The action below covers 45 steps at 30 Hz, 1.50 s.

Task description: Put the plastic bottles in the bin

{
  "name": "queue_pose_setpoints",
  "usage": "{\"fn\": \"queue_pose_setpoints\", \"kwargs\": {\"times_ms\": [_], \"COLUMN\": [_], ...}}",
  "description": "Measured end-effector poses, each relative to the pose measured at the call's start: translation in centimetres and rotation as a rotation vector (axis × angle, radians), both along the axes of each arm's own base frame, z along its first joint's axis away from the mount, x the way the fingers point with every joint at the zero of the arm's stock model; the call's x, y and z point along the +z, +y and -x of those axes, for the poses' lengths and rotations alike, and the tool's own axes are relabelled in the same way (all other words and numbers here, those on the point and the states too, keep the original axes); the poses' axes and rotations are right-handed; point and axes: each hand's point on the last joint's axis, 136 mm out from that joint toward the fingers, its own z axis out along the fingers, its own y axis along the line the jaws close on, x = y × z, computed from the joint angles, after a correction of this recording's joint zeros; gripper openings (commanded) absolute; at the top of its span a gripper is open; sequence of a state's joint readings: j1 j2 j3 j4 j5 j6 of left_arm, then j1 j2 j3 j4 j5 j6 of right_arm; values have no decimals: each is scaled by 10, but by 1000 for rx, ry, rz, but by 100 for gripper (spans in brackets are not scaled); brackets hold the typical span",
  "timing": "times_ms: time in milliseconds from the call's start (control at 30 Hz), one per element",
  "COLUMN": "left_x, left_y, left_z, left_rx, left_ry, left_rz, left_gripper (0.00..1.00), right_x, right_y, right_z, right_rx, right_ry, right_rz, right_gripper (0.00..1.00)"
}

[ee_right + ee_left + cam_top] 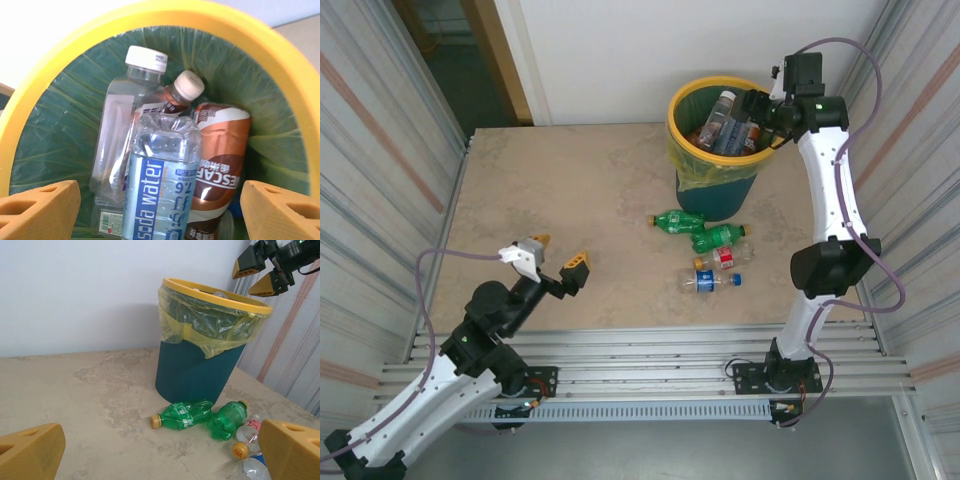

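Right pincer [257, 274] hangs over the far right rim of the bin [672, 120]. Its yellow fingers [35, 210] are spread wide and hold nothing. Seen from the right wrist, they frame the open mouth of the bin from above.

Bin stands at the far right of the table [570, 180], near the back wall. Teal body, yellow rim, green-yellow liner bag [200, 325] folded over the rim.

Inside the bin:
- clear bottle [122, 135] with a white cap, leaning on the liner
- soda water bottle [160, 175] with a blue label, lying on top of the pile
- brown bottle [185, 90] with a cream cap, tucked behind it
- brown-label bottle [220, 160] on the right

Four bottles lie on the table, just in front of the bin:
- green bottle [672, 221] on its side, closest to the bin base, yellow cap pointing left
- second green bottle [718, 237] just beside it
- red-label clear bottle [720, 259] next
- blue-label clear bottle [708, 281] nearest the arms

Left pincer [557, 255] hovers over the near left part of the table, well apart from the bottles. It is spread fully and holds nothing, and it faces the bin.
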<state>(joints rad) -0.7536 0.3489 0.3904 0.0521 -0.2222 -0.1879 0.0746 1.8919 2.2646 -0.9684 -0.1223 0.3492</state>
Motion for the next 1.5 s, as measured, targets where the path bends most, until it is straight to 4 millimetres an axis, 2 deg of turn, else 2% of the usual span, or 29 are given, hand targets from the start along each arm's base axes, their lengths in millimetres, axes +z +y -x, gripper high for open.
{"fn": "queue_pose_setpoints", "kwargs": {"times_ms": [133,333,433,567,733,933,1100,1300,1500], "left_x": [0,-1,-1,-1,-5,-16,-23,-36,-45], "left_y": [1,2,2,4,5,2,-1,-2,6], "left_z": [0,-1,-1,-2,-4,-10,-15,-23,-33], "left_rx": [6,13,16,26,39,49,55,79,133], "left_ry": [0,3,4,6,19,56,80,118,169], "left_rz": [0,-2,-1,1,-3,-30,-46,-80,-98], "left_gripper": [99,99,99,99,99,99,99,99,99], "right_x": [16,20,23,26,17,-18,-60,-124,-180], "right_y": [-2,6,10,15,8,1,5,6,25], "right_z": [3,12,23,53,103,166,210,250,285], "right_rx": [-8,-3,-4,-4,-31,-90,-117,-169,-184], "right_ry": [-37,-40,-42,-46,-50,-11,65,216,346], "right_rz": [41,97,118,141,145,100,70,34,-11], "right_gripper": [83,90,94,100,98,98,98,98,98]}}
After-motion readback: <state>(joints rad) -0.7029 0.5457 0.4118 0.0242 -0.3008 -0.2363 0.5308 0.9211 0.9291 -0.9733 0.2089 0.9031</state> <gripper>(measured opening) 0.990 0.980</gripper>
